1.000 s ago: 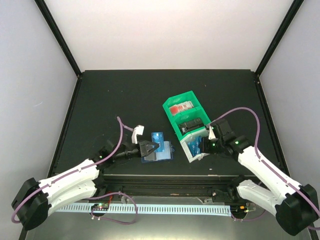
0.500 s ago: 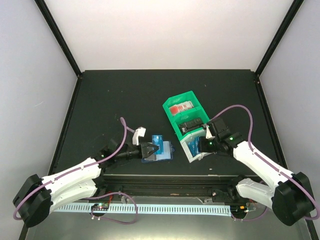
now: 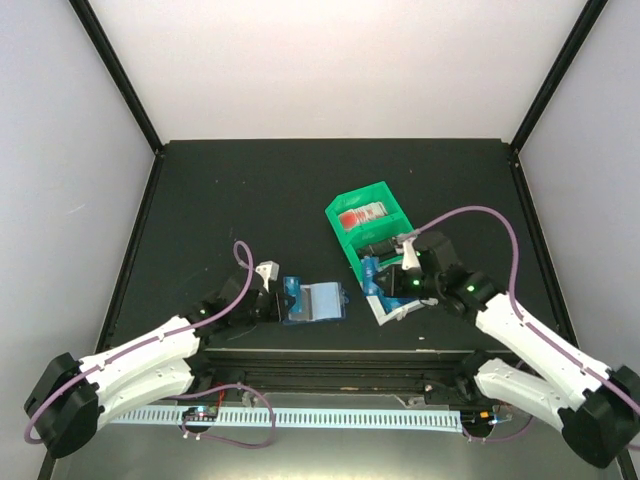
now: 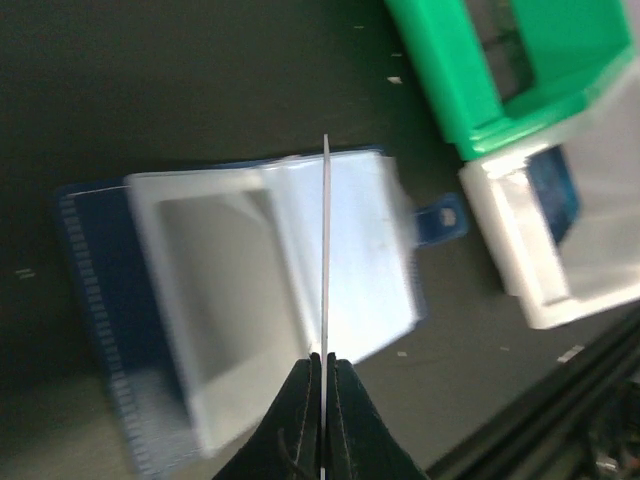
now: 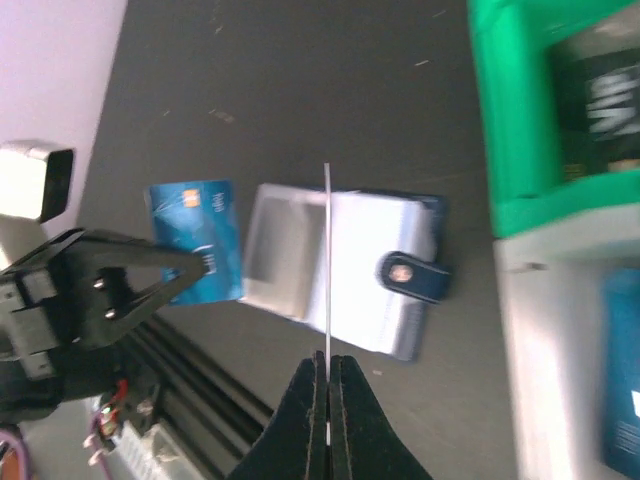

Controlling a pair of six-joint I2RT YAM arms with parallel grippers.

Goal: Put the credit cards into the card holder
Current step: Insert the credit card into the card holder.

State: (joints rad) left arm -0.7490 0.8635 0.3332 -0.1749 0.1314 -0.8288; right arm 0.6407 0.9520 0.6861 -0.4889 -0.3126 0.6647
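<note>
Left pincer (image 3: 278, 296), lower left of centre in the top view, is clamped on a credit card (image 3: 293, 290), with the card holder (image 3: 320, 302) lying open on the surface just right of it. Up and right, the right pincer (image 3: 379, 276) is closed on a second credit card (image 5: 327, 250) by the white bin (image 3: 398, 310). These cards are likely thin, stiff, light and slick, so they are best pinched at one short edge

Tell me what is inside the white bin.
A blue card lies inside the white bin. Whether more cards lie under it cannot be seen; from above, the right arm partly covers the bin.
</note>
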